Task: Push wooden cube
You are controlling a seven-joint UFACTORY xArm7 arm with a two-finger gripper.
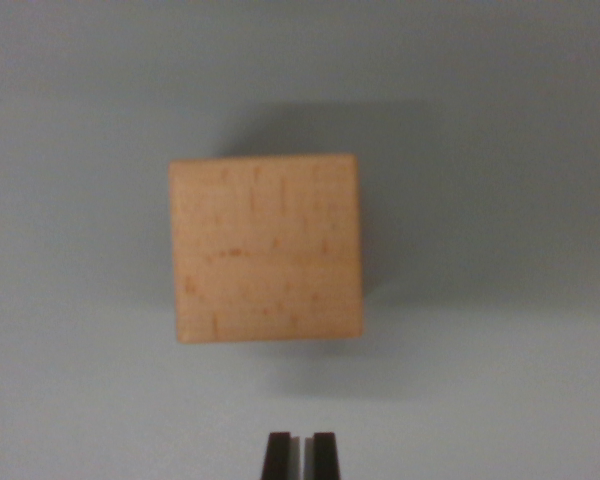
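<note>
Table surface (70, 240), plain grey-blue and matte, fills the wrist view's left side. Just left of centre sits the light tan wooden cube (267, 248), seen from above, its top face square to the picture and flecked with short darker grain marks; a soft shadow spreads from it toward the top and the wrist view's right. Below the cube, at the bottom edge and apart from it, the dark gripper (300, 456) shows two fingertips nearly together, clenched on nothing.
</note>
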